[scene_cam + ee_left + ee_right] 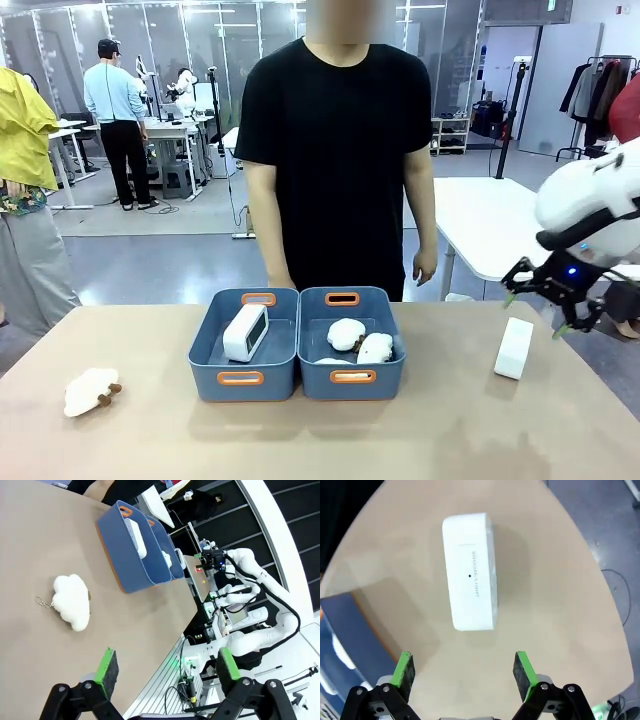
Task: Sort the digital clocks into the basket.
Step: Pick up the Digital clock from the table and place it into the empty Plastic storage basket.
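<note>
One digital clock [245,332] stands inside the left blue basket [205,345], also seen as the clock [136,539] in the basket [122,555] in the left wrist view. A second white clock [514,348] stands on the table at the right; in the right wrist view this clock [470,570] lies just beyond the fingertips. My right gripper [535,313] hovers above and right of it, open and empty [464,672]. My left gripper [167,667] is open over the table's left part, nothing between its pads.
The twin blue bin [385,375] on the right holds fluffy white sheep toys [347,333]. Another sheep toy [90,391] lies on the table at the left, the same toy [72,601] ahead of my left gripper. A person [340,160] stands behind the bins.
</note>
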Robot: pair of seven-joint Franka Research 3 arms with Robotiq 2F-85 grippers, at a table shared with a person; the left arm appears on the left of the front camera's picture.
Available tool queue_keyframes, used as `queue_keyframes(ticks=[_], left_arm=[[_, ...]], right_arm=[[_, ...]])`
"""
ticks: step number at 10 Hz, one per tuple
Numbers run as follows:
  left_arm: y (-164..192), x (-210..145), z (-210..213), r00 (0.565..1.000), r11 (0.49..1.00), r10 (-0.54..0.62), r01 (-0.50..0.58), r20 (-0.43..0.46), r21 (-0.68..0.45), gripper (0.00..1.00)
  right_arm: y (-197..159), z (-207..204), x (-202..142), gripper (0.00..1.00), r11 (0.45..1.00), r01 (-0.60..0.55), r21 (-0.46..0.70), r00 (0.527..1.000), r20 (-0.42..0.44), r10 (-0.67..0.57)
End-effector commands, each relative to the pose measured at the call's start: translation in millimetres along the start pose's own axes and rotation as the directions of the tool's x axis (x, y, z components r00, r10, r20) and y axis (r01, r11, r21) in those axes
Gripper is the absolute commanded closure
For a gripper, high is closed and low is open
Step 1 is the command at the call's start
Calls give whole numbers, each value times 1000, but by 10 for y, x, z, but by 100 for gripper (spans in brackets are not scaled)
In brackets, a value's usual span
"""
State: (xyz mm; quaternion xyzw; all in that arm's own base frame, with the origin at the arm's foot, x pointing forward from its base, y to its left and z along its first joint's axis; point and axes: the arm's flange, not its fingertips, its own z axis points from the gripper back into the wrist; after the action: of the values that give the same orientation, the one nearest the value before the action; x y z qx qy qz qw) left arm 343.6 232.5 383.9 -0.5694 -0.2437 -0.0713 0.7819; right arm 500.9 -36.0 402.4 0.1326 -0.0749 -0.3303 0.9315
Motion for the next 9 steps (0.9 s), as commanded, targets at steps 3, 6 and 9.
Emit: queue_keyframes(ticks=[3,6,9], left_arm=[[-29,10,22,1000,1000,-5,5,-7,5,0],[-29,10,22,1000,1000,-5,5,-7,5,0],[-29,10,22,1000,1000,-5,5,-7,5,0]], right_arm=[[75,-470,194,0,984,-130,-126,991,-55,123],[52,-746,206,0,959,-251,-135,964,-121,235],[10,-758,268,33,954,-271,-131,960,-111,257]])
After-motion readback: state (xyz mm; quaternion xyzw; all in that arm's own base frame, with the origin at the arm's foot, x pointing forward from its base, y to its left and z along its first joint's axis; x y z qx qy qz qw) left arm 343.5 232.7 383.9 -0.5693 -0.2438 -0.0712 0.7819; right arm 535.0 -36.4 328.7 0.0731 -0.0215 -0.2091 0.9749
